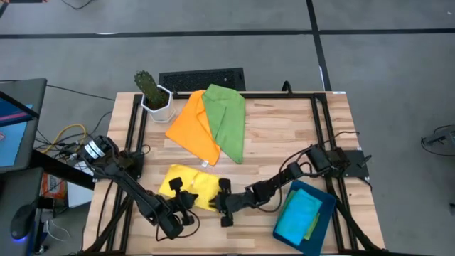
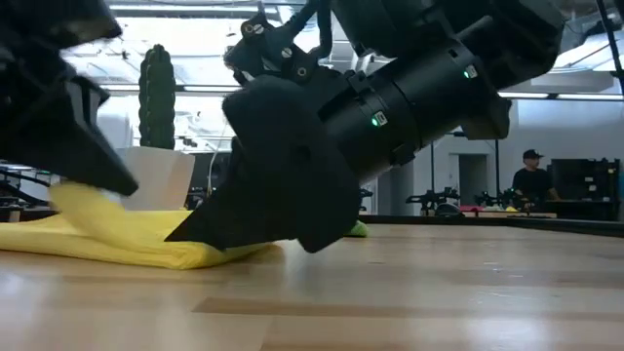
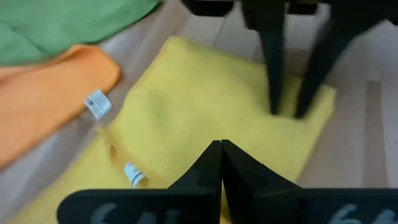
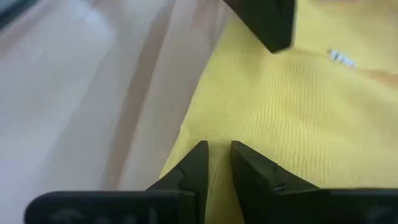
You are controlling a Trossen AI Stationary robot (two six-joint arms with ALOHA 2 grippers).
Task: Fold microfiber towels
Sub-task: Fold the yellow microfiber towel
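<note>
My closed left tool (image 3: 221, 163) and narrowly parted right tool (image 4: 216, 163) meet over the yellow towel (image 1: 190, 186) just beneath them; a shallow pinch could slip, collapsing the fold.

No legible text, brand or number is shown; small white sewn tags are seen on the orange towel (image 3: 97, 103) and the yellow towel (image 3: 133, 175), but their print cannot be read
</note>
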